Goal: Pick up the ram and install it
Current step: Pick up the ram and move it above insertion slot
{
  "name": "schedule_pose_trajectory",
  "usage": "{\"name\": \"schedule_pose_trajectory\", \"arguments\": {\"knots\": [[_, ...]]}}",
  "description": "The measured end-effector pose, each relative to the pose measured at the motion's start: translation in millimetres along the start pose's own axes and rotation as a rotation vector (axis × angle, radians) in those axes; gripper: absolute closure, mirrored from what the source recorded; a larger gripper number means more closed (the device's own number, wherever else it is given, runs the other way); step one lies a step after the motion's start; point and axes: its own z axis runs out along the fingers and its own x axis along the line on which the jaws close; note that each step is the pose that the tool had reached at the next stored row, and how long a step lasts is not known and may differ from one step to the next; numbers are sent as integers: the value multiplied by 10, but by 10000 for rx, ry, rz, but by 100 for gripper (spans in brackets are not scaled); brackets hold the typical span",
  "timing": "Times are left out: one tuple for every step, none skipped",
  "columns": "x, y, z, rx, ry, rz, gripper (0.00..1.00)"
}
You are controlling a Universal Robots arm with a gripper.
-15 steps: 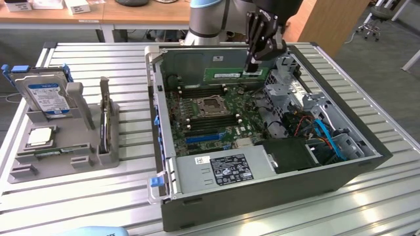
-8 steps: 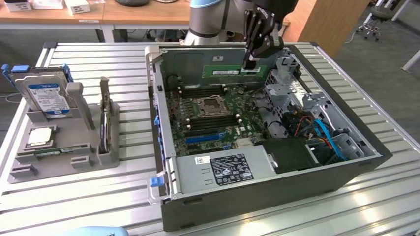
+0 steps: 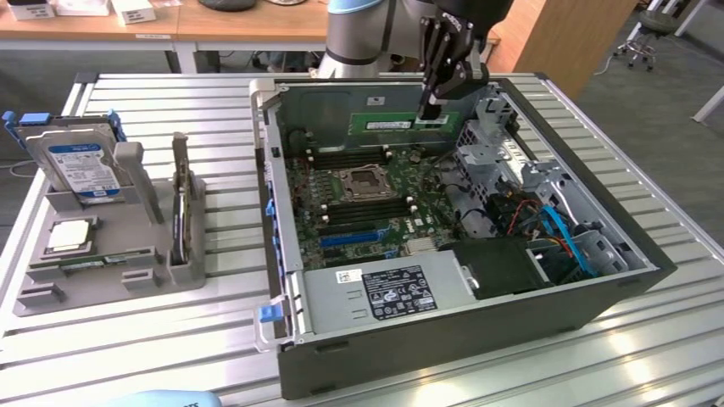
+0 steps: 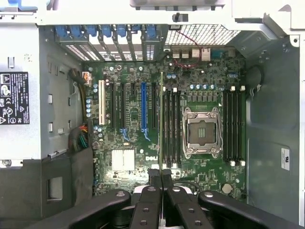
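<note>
ram [image 3: 391,124] clamped in the pincer [image 3: 431,108], hanging over the open computer case [image 3: 453,339] on the surface.
likely light, stiff and thin but fragile, so best taken by its long edges, not the chips or contacts; the pincer is pinched together on it near the end towards the exterior view's right. it stands on edge, its long axis level and, in the wrist view, in line with the memory slots [image 4: 171,126] beside the empty processor socket [image 4: 202,132].
</note>
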Motion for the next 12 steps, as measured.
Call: {"name": "schedule_pose_trajectory", "arguments": {"knots": [[-7, 1, 2, -1, 0, 2, 88], [-20, 2, 3, -1, 2, 3, 88], [-35, 1, 6, -1, 1, 1, 88], [-48, 1, 7, -1, 1, 1, 88], [-58, 2, 9, -1, 0, 1, 88], [-62, 1, 9, -1, 1, 0, 88], [-63, 1, 9, -1, 1, -1, 88], [-64, 1, 9, -1, 1, -2, 88], [-65, 1, 9, -1, 1, -1, 88], [-66, 2, 9, -1, 1, 0, 88], [-66, 2, 9, -1, 0, 0, 88], [-66, 2, 9, -1, 0, 0, 88]]}}
